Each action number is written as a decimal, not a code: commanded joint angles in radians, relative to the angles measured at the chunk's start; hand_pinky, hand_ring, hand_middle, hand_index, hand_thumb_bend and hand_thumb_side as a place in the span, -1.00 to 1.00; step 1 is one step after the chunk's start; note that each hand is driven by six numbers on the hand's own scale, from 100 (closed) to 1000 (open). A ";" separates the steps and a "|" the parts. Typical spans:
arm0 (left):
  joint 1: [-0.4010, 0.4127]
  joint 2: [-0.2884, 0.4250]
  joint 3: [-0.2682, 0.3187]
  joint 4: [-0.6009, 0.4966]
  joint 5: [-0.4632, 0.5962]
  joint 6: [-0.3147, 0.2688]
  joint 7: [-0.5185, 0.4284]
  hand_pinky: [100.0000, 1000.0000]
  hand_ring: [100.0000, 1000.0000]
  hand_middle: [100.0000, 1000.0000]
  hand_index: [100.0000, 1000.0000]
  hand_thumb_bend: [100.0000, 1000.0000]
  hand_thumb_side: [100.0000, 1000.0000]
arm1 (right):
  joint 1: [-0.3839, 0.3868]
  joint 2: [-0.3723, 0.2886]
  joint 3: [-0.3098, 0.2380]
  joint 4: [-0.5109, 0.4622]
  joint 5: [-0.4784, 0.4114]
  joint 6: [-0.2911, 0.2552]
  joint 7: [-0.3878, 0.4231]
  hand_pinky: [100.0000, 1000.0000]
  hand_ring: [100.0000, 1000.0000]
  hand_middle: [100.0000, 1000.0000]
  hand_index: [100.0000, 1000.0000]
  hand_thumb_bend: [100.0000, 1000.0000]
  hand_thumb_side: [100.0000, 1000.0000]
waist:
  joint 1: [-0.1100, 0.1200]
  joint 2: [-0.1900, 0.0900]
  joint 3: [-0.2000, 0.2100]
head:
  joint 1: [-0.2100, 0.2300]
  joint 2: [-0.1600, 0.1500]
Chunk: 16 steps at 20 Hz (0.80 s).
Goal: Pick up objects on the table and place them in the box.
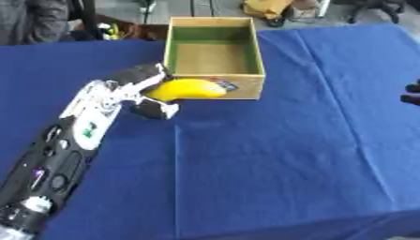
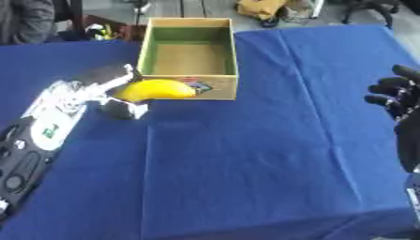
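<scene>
A yellow banana [image 1: 187, 89] is held just in front of the wooden box's near wall, a little above the blue cloth. My left hand [image 1: 138, 89] is shut on its left end, fingers over the top and thumb beneath. The box [image 1: 215, 86] is an open wooden crate with green inner walls and nothing visible on its floor; it stands at the far middle of the table. My right hand [image 2: 395, 93] hovers at the right edge with relaxed fingers, holding nothing and far from the box.
A blue cloth [image 1: 271, 154] covers the whole table, and its near edge drops off at the bottom right. Beyond the far edge are a person's sleeve [image 1: 33, 18] and some clutter on the floor.
</scene>
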 commanded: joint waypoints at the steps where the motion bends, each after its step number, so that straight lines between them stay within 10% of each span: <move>1: -0.042 0.042 0.018 -0.016 0.030 0.003 -0.014 -0.25 -0.48 -0.41 -0.01 -0.84 -0.52 | -0.010 -0.019 -0.003 -0.009 -0.006 0.000 0.005 0.22 0.23 0.08 0.48 -1.00 0.71 | -0.003 -0.014 -0.004 | 0.003 -0.002; 16: -0.245 0.086 0.104 0.225 -0.028 -0.036 0.038 -0.15 -0.42 -0.35 0.04 -0.79 -0.56 | -0.045 -0.015 0.033 -0.010 -0.009 0.012 0.041 0.22 0.23 0.07 0.48 -1.00 0.71 | 0.018 0.019 -0.119 | 0.070 -0.036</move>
